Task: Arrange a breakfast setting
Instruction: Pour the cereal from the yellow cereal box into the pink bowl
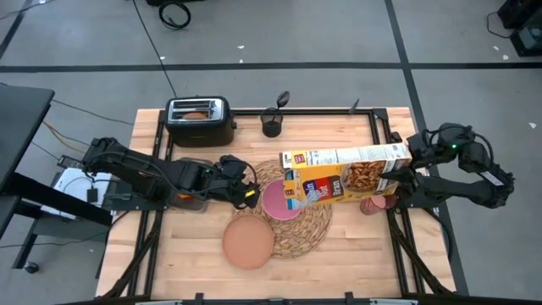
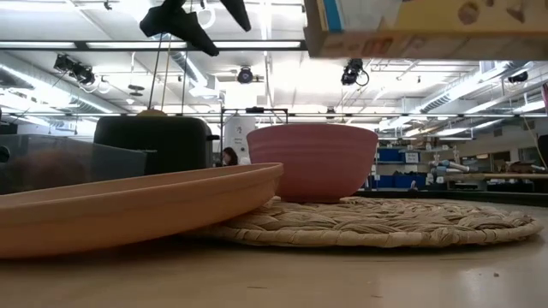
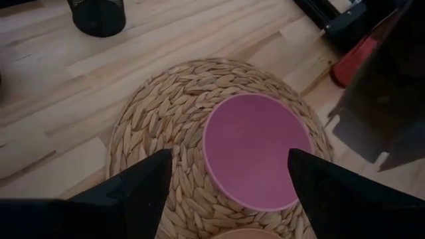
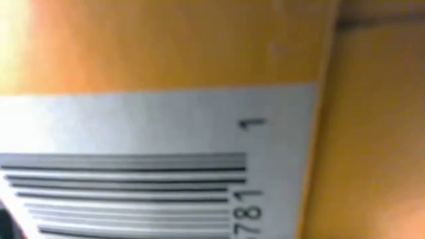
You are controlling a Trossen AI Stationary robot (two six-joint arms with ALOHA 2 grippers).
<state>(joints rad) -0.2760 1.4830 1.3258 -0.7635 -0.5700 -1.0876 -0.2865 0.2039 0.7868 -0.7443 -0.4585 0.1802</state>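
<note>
Fingers: We see the left gripper (image 3: 226, 174) spread wide, holding nothing, hovering just left of the pink bowl (image 1: 279, 201); the right gripper (image 1: 405, 163) is clamped on one end of the cereal box (image 1: 345, 171), its pads hidden behind the carton.

Table: The wooden table (image 1: 195, 263) carries the whole setting; we read the clock from its centre in the high view.

Cereal box: Held on its side in the air at about three o'clock, its far end over the bowl. We judge a one-end hold leaves it free to sag or slip, and a fall would strike the bowl.

Placemat: The woven placemat (image 1: 313, 227) lies at centre. We think a dropped box could drag it.

Plate: The brownish-pink plate (image 1: 248, 241) sits at seven o'clock, its rim overlapping the mat edge; a nudge might tip it.

Bowl: On the mat, centre-left. If cereal is poured, we fear it could miss, since the box hides part of the bowl.

Toaster: The black toaster (image 1: 200, 119) stands at eleven o'clock with toast (image 1: 195, 114) in its slot.

Cup: The translucent pink cup (image 1: 378, 203) sits at three o'clock beneath the box, and a low swing could knock it.
</note>
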